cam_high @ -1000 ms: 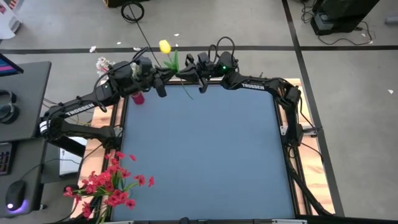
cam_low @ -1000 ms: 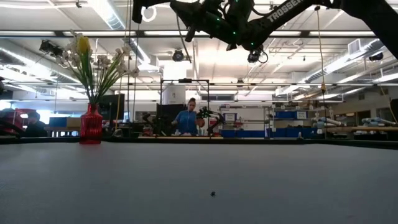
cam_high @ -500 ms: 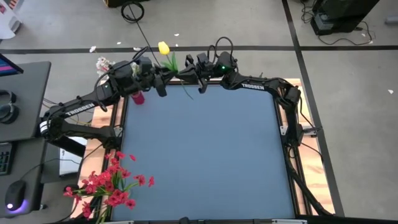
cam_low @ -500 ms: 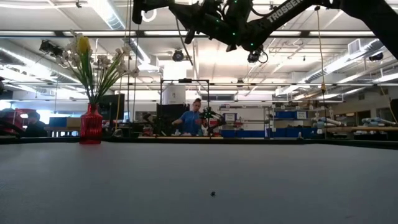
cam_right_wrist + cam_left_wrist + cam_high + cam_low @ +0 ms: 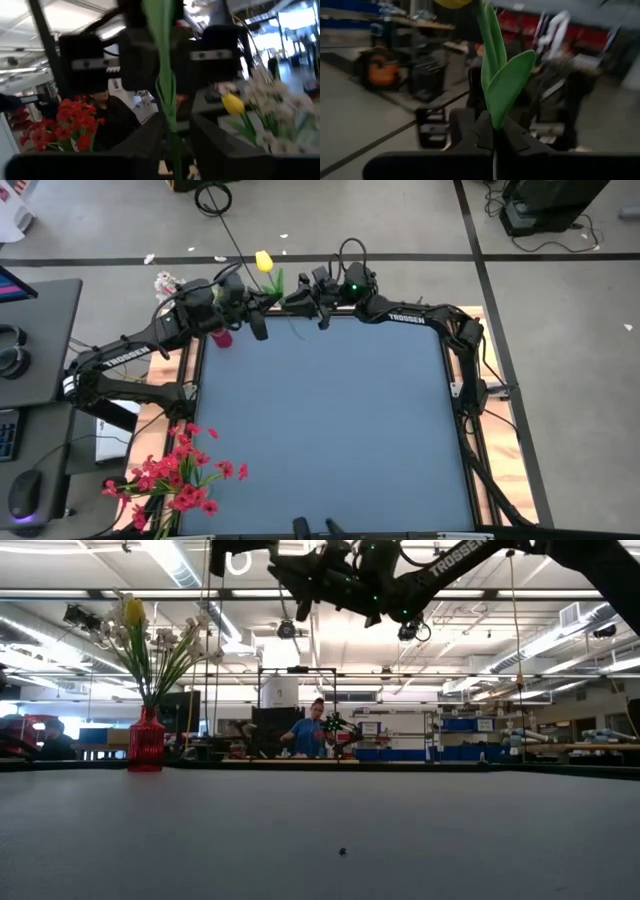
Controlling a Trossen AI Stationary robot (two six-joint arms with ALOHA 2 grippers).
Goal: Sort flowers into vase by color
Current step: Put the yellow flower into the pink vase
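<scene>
One yellow tulip (image 5: 264, 260) held above table's (image 5: 330, 420) far edge, stem clamped in left gripper (image 5: 268, 301). Right gripper (image 5: 290, 300) just beside, fingers slightly apart around same stem. Pinkish-red vase (image 5: 146, 742) at far left corner, holding white sprays (image 5: 190, 640) plus second yellow tulip (image 5: 133, 611). Red sprays (image 5: 178, 470) lying off near left corner.

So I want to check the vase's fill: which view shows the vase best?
The low view: the vase stands whole and unobstructed, stems rising from it. In the high view the left arm mostly covers the vase. The left wrist view doesn't show it, and the right shows only its flowers.
</scene>
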